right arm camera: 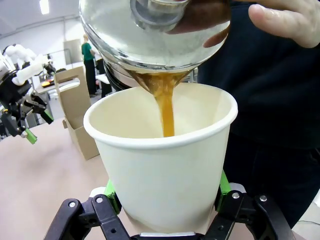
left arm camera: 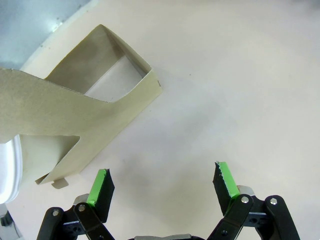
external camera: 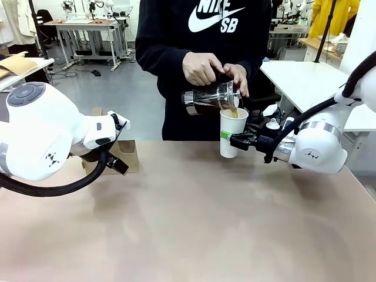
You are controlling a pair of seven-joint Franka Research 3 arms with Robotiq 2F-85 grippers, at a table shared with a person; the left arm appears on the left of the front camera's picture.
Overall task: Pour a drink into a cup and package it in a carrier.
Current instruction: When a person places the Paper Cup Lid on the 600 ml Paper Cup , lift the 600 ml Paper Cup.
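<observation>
Right jaws pinch the white cup [external camera: 233, 132] at the desk's [external camera: 188, 223] far side. A person [external camera: 176, 47] tips the pitcher [external camera: 208, 97], and the drink [right arm camera: 165, 107] streams into the cup. Left jaws spread, empty, near the carrier [left arm camera: 75, 115].

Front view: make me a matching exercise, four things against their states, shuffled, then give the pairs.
Things:
1. cup
2. pitcher
3. carrier
4. left gripper

States:
a. open, over the table
b. tilted in the person's hands, pouring the drink
c. clamped in the right gripper
d. standing on the table

Pairs: 1-c; 2-b; 3-d; 4-a.
</observation>
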